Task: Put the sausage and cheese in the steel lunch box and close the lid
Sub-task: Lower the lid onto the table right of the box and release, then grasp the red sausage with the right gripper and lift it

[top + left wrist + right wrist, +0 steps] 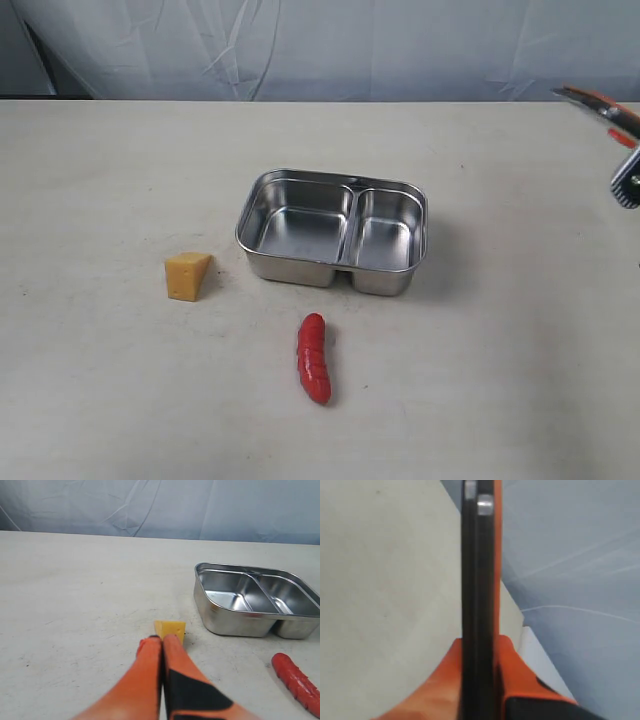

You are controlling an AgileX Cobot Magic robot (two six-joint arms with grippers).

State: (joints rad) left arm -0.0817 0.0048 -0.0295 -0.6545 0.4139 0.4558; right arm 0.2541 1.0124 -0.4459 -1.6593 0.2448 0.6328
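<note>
The steel lunch box (290, 268) sits open mid-table, both compartments empty. The yellow cheese (187, 275) lies to its left and the red sausage (314, 357) in front of it. My left gripper (162, 639) is shut and empty, its orange tips well above the table, with the cheese (172, 628) showing beyond them; the lunch box (235, 622) and sausage (297, 682) lie off to one side. This gripper is out of the exterior view. My right gripper (622, 140) is raised at the far right edge, shut on the dark lid (598, 103), which shows edge-on between its fingers (479, 570).
A pale beige table (500, 380) runs back to a grey-blue cloth backdrop (320, 45). The table's far edge and corner (517, 625) show behind the held lid.
</note>
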